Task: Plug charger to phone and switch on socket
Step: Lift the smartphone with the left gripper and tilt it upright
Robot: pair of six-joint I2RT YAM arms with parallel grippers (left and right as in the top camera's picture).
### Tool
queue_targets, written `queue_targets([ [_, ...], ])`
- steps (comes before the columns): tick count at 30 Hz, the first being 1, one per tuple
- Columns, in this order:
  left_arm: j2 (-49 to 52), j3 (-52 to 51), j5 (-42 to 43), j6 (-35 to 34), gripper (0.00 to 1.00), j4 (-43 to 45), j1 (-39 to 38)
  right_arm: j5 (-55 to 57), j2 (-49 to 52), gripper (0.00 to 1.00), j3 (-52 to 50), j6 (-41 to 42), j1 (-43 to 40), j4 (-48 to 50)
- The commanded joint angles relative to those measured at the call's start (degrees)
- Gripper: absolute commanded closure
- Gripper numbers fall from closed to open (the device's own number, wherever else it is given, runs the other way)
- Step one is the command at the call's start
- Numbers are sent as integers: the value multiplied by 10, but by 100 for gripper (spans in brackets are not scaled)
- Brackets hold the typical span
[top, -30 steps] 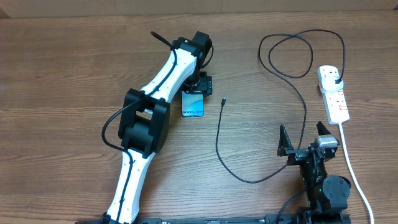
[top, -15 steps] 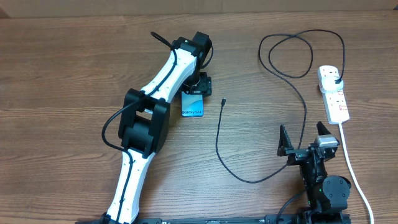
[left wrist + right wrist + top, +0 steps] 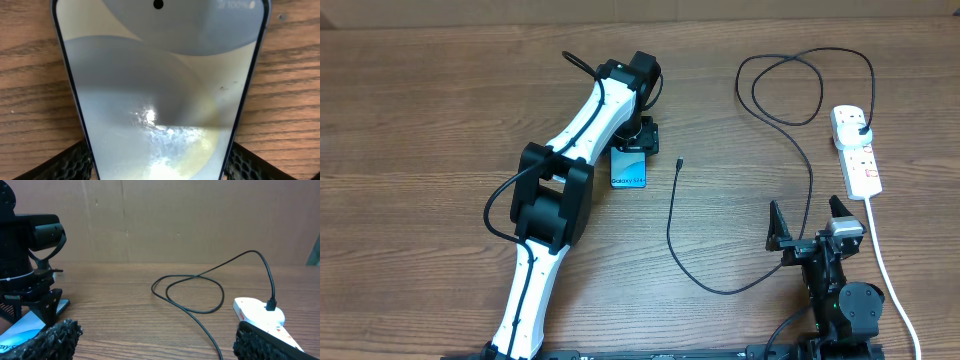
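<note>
Left tool (image 3: 642,135) sits over the far end of the phone (image 3: 631,170), jaws straddling its two long sides. In the wrist view the pads (image 3: 75,161) are just beside the frame on both sides. Can't tell if they're actually pressing or still have clearance. My read: it's there to pin or square the phone so the port end stays put for the connector.

Right tool (image 3: 808,222) is wide apart and empty, near the desk's near edge on the right side, aimed at the far edge. Looks parked until the cable pick.

Phone lies flat, screen up, about mid-desk, a bit toward the far edge. Charger (image 3: 669,215): connector tip (image 3: 678,163) lies loose just right of the phone, not inserted. The cable runs toward the near edge, bends back up the right half, loops near the far edge and ends in the black plug (image 3: 861,127), which is seated in the socket (image 3: 856,150). Socket lies along the right edge, with its white cord (image 3: 885,265) trailing to the near edge. Can't read the switch state from here.

Judgement: neither step is done, tip pickup is next.

Desk (image 3: 440,100) is a flat brown wood-grain top, no mat, so the phone could slide if pushed. Behind the far edge is a plain brown cardboard-like wall (image 3: 175,220).
</note>
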Motion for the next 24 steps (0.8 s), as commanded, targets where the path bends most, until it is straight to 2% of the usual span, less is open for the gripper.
queue_targets([
  [1, 24, -20, 7, -12, 19, -3, -4, 3, -5, 0, -6, -2, 3, 4],
  [10, 19, -4, 7, -12, 19, -20, 1, 3, -5, 0, -6, -2, 3, 4],
  [24, 19, 82, 52, -12, 20, -94, 4, 3, -5, 0, -6, -2, 3, 4],
])
